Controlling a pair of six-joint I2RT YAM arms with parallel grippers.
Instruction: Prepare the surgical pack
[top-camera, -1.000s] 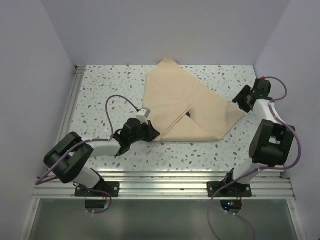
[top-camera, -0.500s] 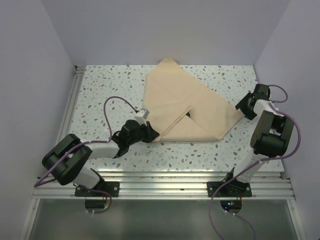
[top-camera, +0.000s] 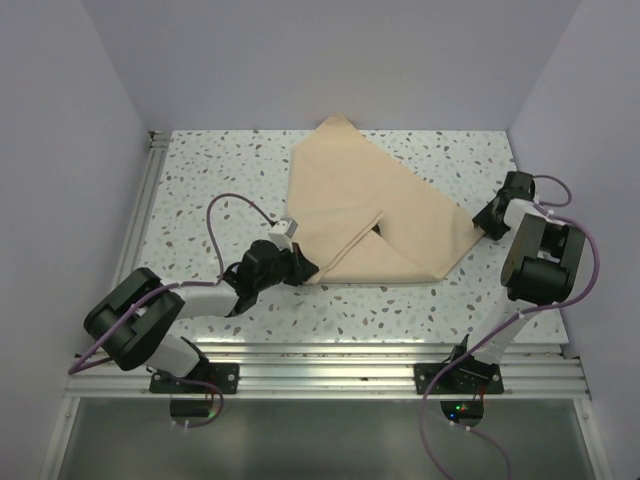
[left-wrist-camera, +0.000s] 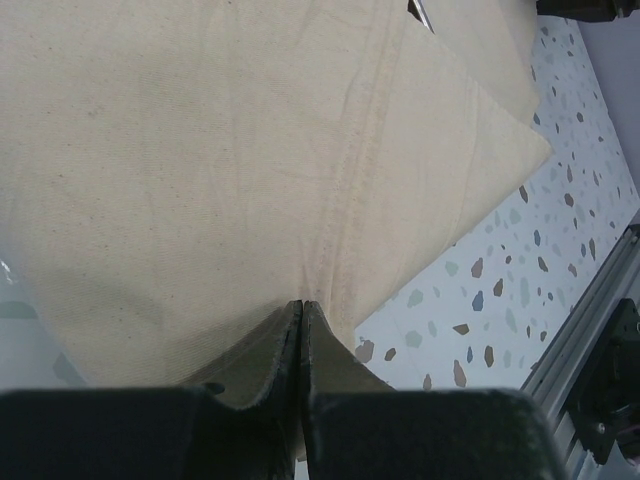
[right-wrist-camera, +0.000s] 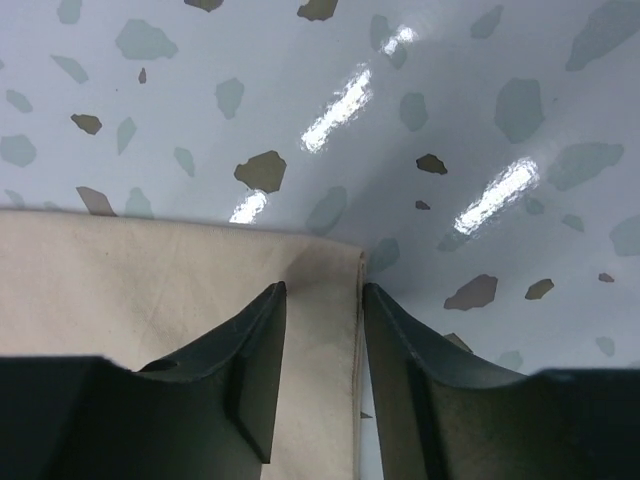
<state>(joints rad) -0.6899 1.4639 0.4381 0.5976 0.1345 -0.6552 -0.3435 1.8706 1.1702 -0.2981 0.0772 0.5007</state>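
Lying near the middle of the speckled table (top-camera: 200, 180), the surgical pack (top-camera: 370, 210) is seen from above as a tan cloth folded into a flat, angular shape. The left gripper (top-camera: 300, 266) is set at its near-left corner and the right gripper (top-camera: 486, 222) at its right corner.

In the left wrist view, the two fingers (left-wrist-camera: 268, 358) are pressed together with no gap, and a raised fold of the cloth, beside a stitched hem, is pinched between them.

In the right wrist view, the fingers (right-wrist-camera: 255, 350) are held a narrow way apart, and the hemmed corner of the cloth is straddled by them. Whether the pads touch it cannot be told.
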